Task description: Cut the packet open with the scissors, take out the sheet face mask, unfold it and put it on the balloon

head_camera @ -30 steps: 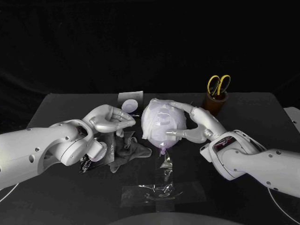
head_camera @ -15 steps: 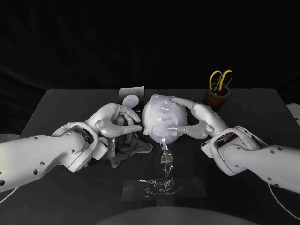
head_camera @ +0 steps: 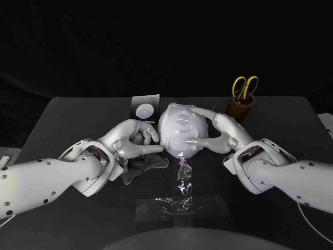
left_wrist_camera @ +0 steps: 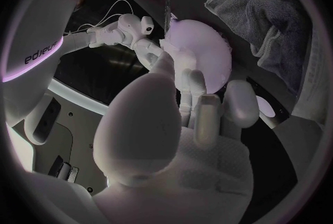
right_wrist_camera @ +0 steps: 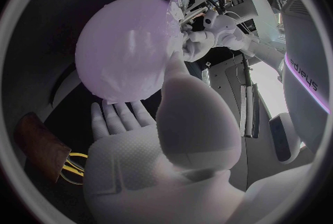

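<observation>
The pale lilac balloon (head_camera: pixel 179 130) stands on a clear stand (head_camera: pixel 183 179) at mid-table, and a wrinkled white sheet mask (head_camera: pixel 178 121) lies over its upper face. My right hand (head_camera: pixel 217 133) rests against the balloon's right side, one finger across the top and the thumb low on it. My left hand (head_camera: pixel 134 139) reaches in from the other side, fingertips touching the balloon's lower left. The left wrist view has the balloon (left_wrist_camera: pixel 200 49) just past my left hand (left_wrist_camera: pixel 187 104). The right wrist view shows my right hand (right_wrist_camera: pixel 163 124) under the balloon (right_wrist_camera: pixel 128 49). Left of the balloon lies the silver packet (head_camera: pixel 144 108).
Yellow-handled scissors (head_camera: pixel 243 89) stand in a brown holder (head_camera: pixel 239 110) at the back right. A crumpled grey cloth (head_camera: pixel 144 164) lies under my left hand. The stand's clear base plate (head_camera: pixel 178 208) sits near the table's front edge.
My left hand has closed slightly and moved right and up, from beside the packet to the balloon's lower left side. The right hand has stayed on the balloon.
</observation>
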You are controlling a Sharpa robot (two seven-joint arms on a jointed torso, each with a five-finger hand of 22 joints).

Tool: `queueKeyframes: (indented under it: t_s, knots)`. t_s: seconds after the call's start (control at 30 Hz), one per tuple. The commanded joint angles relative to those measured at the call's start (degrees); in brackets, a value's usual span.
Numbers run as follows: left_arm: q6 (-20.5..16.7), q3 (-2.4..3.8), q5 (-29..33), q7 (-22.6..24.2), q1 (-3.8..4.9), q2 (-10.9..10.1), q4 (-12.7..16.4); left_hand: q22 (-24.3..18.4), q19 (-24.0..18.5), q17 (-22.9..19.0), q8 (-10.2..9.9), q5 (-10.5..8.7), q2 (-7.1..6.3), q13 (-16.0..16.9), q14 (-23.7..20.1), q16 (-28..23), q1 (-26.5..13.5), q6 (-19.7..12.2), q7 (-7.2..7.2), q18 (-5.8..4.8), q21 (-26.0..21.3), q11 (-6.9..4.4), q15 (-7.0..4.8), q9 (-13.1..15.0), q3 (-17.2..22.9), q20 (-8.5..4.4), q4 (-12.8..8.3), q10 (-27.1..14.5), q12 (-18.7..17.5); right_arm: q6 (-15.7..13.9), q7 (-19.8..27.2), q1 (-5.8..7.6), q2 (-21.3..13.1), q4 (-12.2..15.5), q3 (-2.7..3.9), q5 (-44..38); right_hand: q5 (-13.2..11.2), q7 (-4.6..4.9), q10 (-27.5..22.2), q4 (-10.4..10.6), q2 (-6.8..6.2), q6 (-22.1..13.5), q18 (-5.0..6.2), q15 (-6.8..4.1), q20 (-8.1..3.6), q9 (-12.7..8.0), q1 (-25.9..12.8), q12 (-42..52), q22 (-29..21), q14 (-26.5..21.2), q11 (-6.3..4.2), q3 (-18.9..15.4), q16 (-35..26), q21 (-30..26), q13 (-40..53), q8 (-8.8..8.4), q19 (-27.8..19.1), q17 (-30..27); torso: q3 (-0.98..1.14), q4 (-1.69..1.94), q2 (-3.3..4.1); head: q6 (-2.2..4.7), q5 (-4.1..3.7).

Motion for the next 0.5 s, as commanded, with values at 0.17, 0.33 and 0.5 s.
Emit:
queueKeyframes:
  t_s: [0.17, 0.33, 0.5]
  knots:
    - [-1.02, 0.07, -3.70, -4.23, -0.09, 0.91, 0.06, 0.53, 0.40, 10.15, 0.49, -0.22, 0.78, 0.16, 3.99, 0.27, 0.32, -0.27, -0.28, -1.19, 0.38, -0.22, -0.48, 0.10, -0.69, -0.10, -0.01, -0.46, 0.47, 1.90, -0.17, -0.28, -0.02, 0.05, -0.18, -0.16, -0.29, 7.84, -0.24, -0.09, 0.43, 0.35, 0.32, -0.07, -0.05, 0.02, 0.09, 0.25, 0.09, -0.41, 0.08, 0.31, -0.22, 0.27, 0.10, 0.13, 0.41, -0.05, 0.04, -0.04, 0.01, -0.18, -0.06]
    - [-0.47, 0.09, -4.03, -6.12, -0.10, 1.51, -0.13, 0.30, 0.02, 9.80, 0.08, -0.22, 1.52, -0.04, 3.82, 0.15, 0.77, -1.46, 0.09, -1.12, 0.35, 0.05, -0.29, -0.28, -1.71, -0.03, 0.02, -1.04, 0.39, 1.94, -0.18, -0.29, -0.01, 0.07, -0.18, -0.14, -0.29, 7.84, -0.24, -0.09, 0.43, 0.35, 0.32, -0.07, -0.05, 0.02, 0.09, 0.25, 0.09, -0.41, 0.08, 0.31, -0.22, 0.27, 0.10, 0.13, 0.41, -0.05, 0.06, -0.03, 0.00, -0.27, -0.05]
    - [0.02, 0.11, -4.74, -8.01, -0.11, 2.05, -0.27, 0.21, -0.12, 9.70, -0.04, -0.20, 1.86, -0.12, 3.77, 0.11, 1.01, -1.67, 0.20, -1.09, 0.32, 0.13, -0.21, -0.43, -1.90, 0.03, 0.00, -1.13, 0.38, 1.95, -0.18, -0.30, -0.02, 0.12, -0.18, -0.13, -0.29, 7.84, -0.24, -0.09, 0.43, 0.35, 0.32, -0.07, -0.05, 0.02, 0.09, 0.25, 0.09, -0.41, 0.08, 0.31, -0.22, 0.27, 0.10, 0.13, 0.41, -0.05, 0.04, 0.01, 0.02, -0.38, -0.11]
